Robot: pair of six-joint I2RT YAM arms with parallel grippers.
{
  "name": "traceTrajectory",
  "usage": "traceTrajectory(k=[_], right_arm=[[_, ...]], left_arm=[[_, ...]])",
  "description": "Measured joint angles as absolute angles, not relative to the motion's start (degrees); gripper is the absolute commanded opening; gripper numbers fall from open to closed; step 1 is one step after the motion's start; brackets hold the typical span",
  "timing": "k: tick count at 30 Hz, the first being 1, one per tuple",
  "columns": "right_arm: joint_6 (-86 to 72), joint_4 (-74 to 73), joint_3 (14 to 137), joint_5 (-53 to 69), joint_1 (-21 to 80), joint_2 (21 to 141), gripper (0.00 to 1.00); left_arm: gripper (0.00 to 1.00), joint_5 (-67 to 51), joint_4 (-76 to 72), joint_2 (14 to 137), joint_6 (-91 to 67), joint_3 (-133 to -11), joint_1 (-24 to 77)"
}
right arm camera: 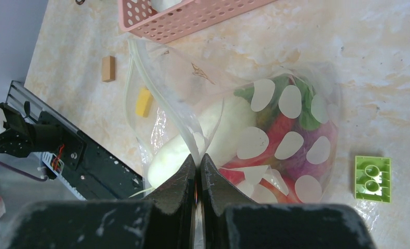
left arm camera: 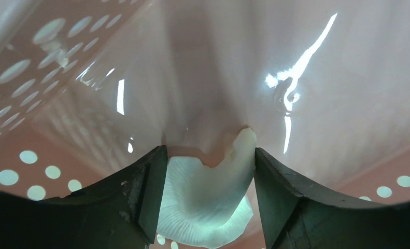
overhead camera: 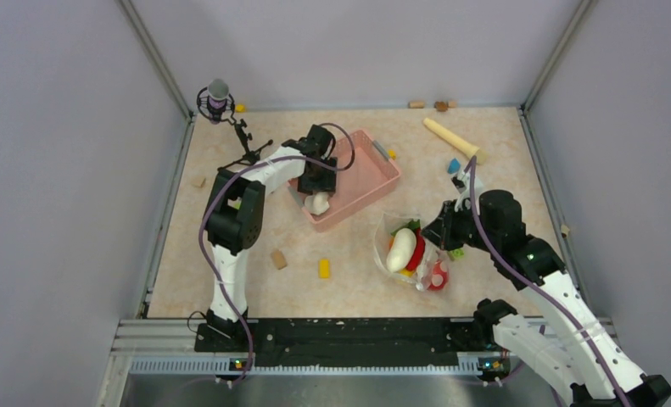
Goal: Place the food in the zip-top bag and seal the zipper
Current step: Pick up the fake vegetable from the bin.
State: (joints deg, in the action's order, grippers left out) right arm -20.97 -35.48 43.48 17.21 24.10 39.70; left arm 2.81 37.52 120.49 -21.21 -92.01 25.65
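Most toy food sits inside the clear, pale-dotted zip-top bag [right arm camera: 296, 104], its edge pinched between the right gripper's [right arm camera: 198, 161] pressed-together jaws. One white ribbed piece [left arm camera: 202, 202] lies in the pink perforated plastic basket [left arm camera: 192, 62]. The left gripper's [left arm camera: 210, 150] jaws flank it, and I cannot tell whether they grip. Sealing seems left to do.

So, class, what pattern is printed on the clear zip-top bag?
Pale oval dots scattered across the zip-top bag, clearest in the right wrist view.

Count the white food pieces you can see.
2. A ribbed white piece lies in the pink basket, between the fingers of the left gripper; a long white piece sits inside the zip-top bag. More may be hidden deeper in the bag.
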Motion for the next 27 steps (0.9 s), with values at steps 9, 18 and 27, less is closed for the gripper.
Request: traceTrajectory(k=[9, 18, 27], right_arm=[[-20.91, -35.51, 43.48, 17.02, 24.1, 39.35, 0.05], [-20.6, -35.51, 43.48, 16.99, 24.1, 39.35, 0.05], [-20.58, -35.53, 43.48, 16.99, 24.1, 39.35, 0.05]], left_arm=[[0.39, 1.3, 36.01, 120.49, -21.47, -90.85, 26.22], [0.08, 0.86, 35.99, 120.36, -22.04, -90.52, 26.48], [0.0, 0.91, 36.01, 119.74, -22.2, -90.04, 27.03]])
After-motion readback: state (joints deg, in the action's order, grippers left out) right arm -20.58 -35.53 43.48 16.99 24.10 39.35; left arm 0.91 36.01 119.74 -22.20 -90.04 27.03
